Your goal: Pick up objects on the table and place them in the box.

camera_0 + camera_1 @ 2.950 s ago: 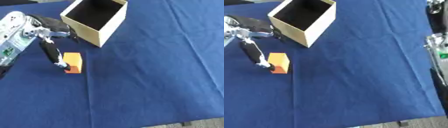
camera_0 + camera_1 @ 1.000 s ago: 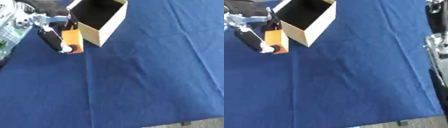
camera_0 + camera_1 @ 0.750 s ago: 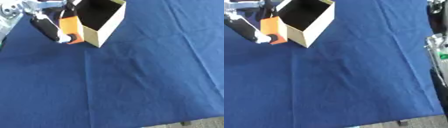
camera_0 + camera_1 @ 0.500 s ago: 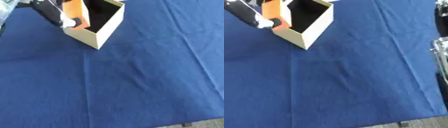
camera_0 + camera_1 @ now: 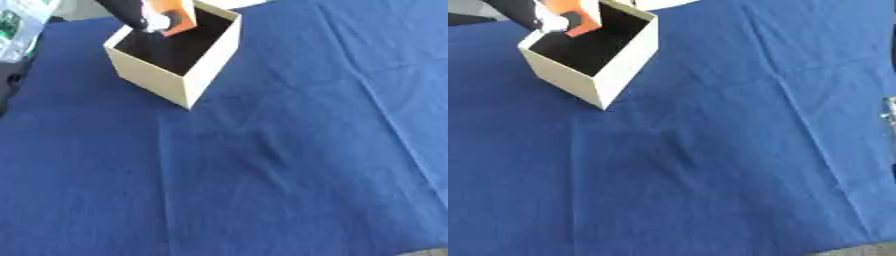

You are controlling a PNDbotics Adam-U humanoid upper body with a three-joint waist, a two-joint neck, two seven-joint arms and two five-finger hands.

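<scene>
One orange block [image 5: 171, 15] is pinched in your left hand [image 5: 131, 12], over the far left rim of the box [image 5: 188, 75], which stands near the bench's [image 5: 289, 165] far left corner. Release too early and the block could catch that rim and drop outside onto the blue cloth. Only the right eye view shows something pale at its right edge; all but that bit of your right hand is out of sight.

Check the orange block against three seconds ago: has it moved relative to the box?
Yes. The orange block, then on the cloth near the box's near-left side, is now held by the left hand over the box's open top, at its far-left edge.
</scene>
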